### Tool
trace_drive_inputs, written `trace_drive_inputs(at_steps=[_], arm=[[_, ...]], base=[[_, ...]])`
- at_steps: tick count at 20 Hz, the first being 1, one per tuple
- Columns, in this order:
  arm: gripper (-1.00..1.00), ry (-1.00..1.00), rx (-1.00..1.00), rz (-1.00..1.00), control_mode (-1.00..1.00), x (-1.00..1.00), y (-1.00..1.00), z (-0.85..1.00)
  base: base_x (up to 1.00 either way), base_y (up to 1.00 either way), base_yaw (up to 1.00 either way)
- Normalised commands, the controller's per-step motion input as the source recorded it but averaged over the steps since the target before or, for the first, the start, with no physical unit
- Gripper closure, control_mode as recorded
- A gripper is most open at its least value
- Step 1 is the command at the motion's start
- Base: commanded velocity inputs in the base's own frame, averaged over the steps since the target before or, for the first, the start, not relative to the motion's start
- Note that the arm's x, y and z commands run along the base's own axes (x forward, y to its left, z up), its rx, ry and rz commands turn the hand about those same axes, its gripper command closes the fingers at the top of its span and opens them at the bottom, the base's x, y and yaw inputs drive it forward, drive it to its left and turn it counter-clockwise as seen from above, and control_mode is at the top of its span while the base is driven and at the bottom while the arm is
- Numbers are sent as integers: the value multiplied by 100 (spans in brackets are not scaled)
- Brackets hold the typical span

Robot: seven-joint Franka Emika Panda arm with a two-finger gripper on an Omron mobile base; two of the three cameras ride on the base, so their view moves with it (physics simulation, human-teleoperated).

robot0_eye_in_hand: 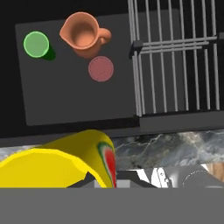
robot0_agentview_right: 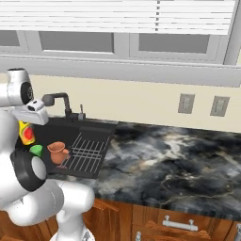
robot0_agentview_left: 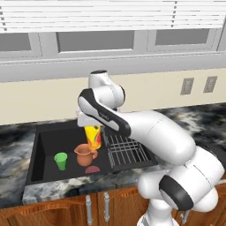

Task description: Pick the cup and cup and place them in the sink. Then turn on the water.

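Observation:
My gripper (robot0_agentview_left: 91,126) is shut on the yellow cup (robot0_agentview_left: 93,136) with the orange-red pattern, which hangs over the black sink (robot0_agentview_left: 44,152) near its middle. The same cup fills the lower left of the hand view (robot0_eye_in_hand: 57,166), tilted, and shows beside the arm (robot0_agentview_right: 26,132). My fingertips show at its rim. The green cup (robot0_agentview_left: 61,160) stands upright on the sink floor at the left (robot0_eye_in_hand: 36,44). The black faucet (robot0_agentview_right: 57,99) rises behind the basin, and no stream runs from it.
A terracotta jug (robot0_agentview_left: 85,155) with a handle stands in the sink between the green cup and the wire rack (robot0_agentview_left: 126,150). A dull red disc (robot0_eye_in_hand: 101,68) lies on the basin floor beside the jug. Marble counter (robot0_agentview_right: 179,155) stretches to the right.

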Motion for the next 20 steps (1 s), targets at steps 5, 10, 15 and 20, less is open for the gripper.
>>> trace_drive_inputs(at_steps=[5,10,15,20], arm=[[100,2,0,3,-100,0,32,-8],[100,0,0,3,-100,14,17,-18],[100,0,0,3,-100,16,6,-14],[100,0,0,1,-100,10,4,-11]], base=[[0,0,0],[0,0,0],[0,0,0],[0,0,0]])
